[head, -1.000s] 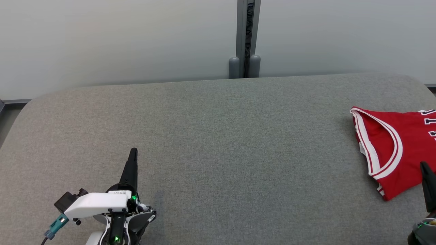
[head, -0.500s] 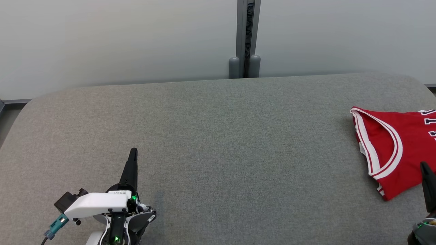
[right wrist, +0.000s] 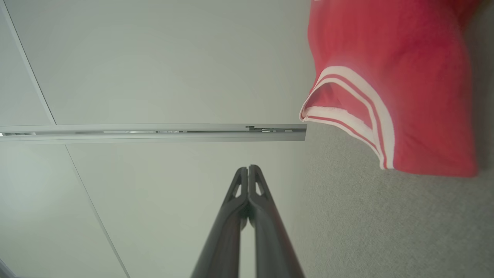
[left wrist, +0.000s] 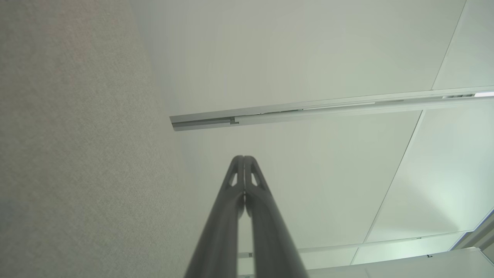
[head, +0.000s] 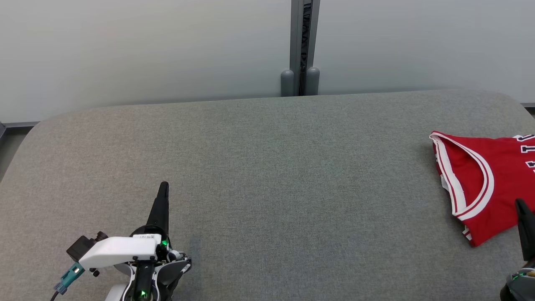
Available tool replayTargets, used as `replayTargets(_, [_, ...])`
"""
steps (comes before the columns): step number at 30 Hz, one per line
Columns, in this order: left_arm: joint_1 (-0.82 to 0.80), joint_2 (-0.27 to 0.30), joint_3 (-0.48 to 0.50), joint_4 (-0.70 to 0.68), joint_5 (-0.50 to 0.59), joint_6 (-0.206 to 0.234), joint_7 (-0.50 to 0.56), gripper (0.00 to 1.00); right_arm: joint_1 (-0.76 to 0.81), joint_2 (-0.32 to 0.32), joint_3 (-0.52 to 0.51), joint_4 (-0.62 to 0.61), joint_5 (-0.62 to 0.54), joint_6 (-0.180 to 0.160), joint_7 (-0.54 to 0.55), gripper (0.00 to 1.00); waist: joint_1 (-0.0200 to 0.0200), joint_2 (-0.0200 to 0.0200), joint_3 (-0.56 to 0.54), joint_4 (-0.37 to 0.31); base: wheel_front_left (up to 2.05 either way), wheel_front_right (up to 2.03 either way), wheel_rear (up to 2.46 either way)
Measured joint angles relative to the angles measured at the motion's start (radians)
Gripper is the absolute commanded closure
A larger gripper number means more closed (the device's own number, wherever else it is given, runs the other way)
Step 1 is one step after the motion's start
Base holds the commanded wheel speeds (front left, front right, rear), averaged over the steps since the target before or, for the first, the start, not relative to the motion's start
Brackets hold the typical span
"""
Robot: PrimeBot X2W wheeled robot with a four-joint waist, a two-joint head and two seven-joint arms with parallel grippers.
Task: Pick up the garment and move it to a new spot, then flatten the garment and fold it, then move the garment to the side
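The red shirt (head: 480, 184) lies on the grey pad (head: 267, 167) at the right edge of the head view. The right gripper (head: 520, 203) is just below it, shut tight and empty. The left gripper (head: 164, 184), at the lower left, is shut and empty too.

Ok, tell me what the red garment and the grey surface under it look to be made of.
The garment is probably a light synthetic knit, like a sports jersey: smooth red cloth lying in soft, limp folds, with white-and-red banded trim at the openings. The surface looks like woven upholstery fabric, with a matte, fine speckled grey weave; its rounded corners suggest padding underneath.
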Motion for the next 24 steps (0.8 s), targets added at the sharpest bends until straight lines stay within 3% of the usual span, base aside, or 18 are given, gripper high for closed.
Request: replayTargets(24, [0.000, 0.000, 0.000, 0.000, 0.000, 0.000, 0.000, 1.00, 0.000, 0.001, -0.001, 0.000, -0.003, 0.000, 0.001, 1.00, 0.0000, 0.0000, 0.000, 0.000, 0.00, 0.00, 0.00])
